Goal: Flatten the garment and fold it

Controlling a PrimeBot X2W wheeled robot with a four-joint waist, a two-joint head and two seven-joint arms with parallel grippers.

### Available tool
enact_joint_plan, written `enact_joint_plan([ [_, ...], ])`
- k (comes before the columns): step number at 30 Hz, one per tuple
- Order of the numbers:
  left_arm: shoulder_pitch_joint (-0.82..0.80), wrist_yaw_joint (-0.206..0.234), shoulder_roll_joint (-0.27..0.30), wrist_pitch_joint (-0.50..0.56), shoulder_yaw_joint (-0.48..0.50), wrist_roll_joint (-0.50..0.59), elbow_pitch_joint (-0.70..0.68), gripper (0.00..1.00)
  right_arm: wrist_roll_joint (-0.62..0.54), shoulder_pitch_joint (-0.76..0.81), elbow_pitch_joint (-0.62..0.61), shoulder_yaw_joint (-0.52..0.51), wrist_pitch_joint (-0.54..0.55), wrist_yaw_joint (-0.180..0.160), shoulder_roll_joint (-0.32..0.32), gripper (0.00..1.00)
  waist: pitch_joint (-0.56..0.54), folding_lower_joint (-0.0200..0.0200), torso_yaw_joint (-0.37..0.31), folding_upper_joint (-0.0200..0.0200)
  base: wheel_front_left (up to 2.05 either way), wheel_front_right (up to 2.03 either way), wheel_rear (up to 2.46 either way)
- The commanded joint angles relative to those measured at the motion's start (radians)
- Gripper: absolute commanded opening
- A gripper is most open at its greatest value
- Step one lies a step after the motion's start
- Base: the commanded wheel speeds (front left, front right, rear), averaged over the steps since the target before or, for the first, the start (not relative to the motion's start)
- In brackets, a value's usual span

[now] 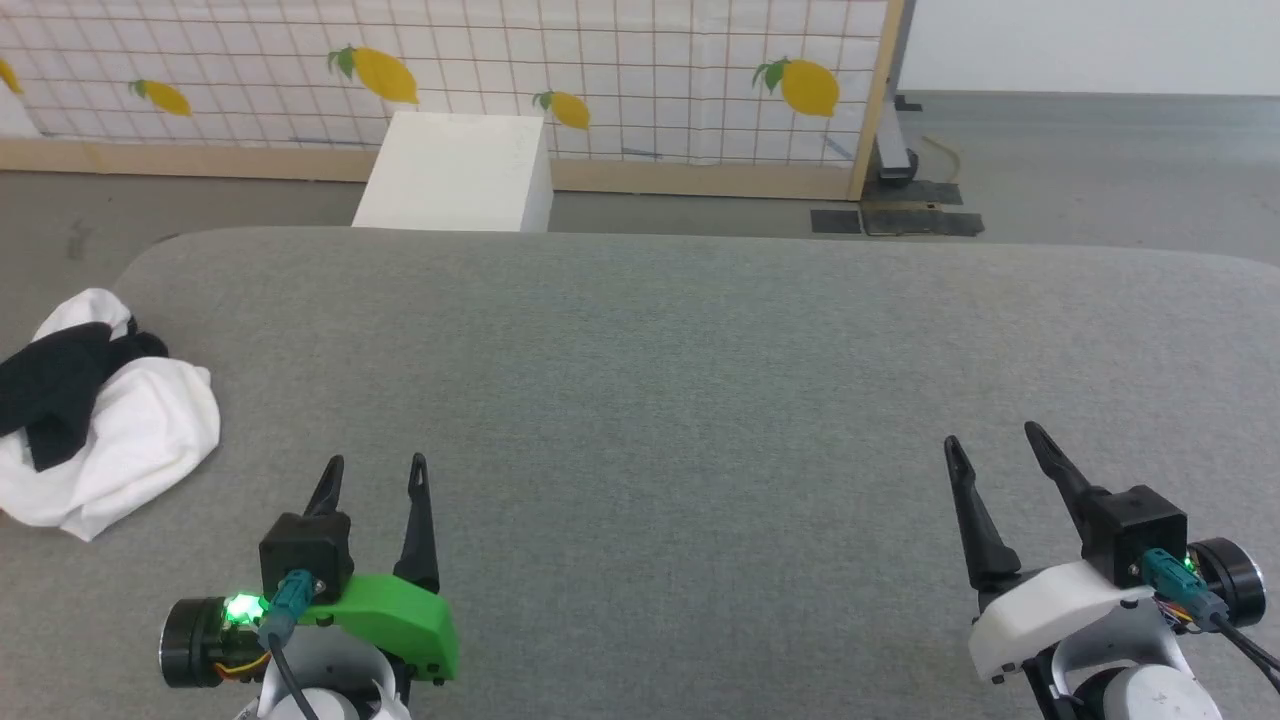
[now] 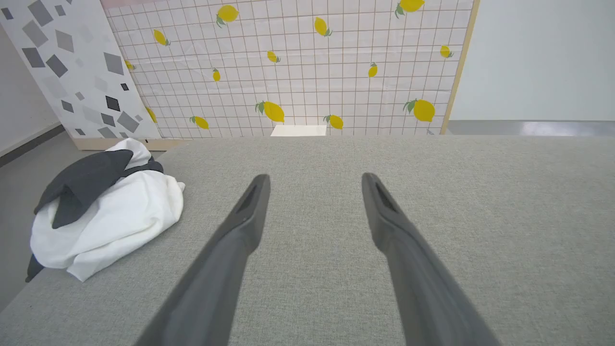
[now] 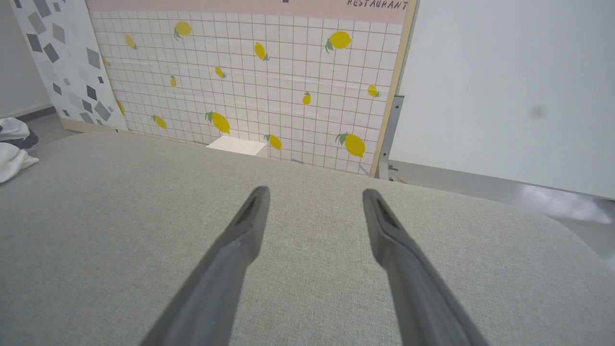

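Observation:
The garment [image 1: 110, 420] lies crumpled in a heap at the left edge of the grey table [image 1: 680, 380], white cloth with a black sleeve draped over its top. It also shows in the left wrist view, the garment [image 2: 110, 216] bunched to the left of my fingers, and a corner of the garment [image 3: 12, 154] sits at the far left of the right wrist view. My left gripper [image 1: 378, 465] hovers open near the table's front, to the right of the heap and apart from it. My right gripper [image 1: 992, 435] stands open at the front right, holding nothing.
A white box [image 1: 455, 172] stands on the floor behind the table. A lemon-print grid panel [image 1: 600, 70] with a wooden frame backs the scene. Dark floor plates [image 1: 895, 218] lie at the back right. The table's left edge runs just under the garment.

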Motion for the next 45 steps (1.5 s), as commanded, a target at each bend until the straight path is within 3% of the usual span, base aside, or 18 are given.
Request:
enact_joint_plan([
  [1,-0.006,0.008,0.003,-0.011,-0.003,-0.005,0.003,1.00,-0.009,-0.008,0.005,-0.001,-0.010,0.000,0.000,1.00,-0.001,0.0000,0.014,0.0000,0.00,0.00,0.00],
  [45,0.027,0.074,0.041,-0.102,-0.021,-0.041,-0.007,1.00,-0.036,-0.031,0.051,0.043,-0.074,-0.001,0.000,1.00,-0.003,0.0000,0.299,0.0000,0.00,0.00,0.00],
])
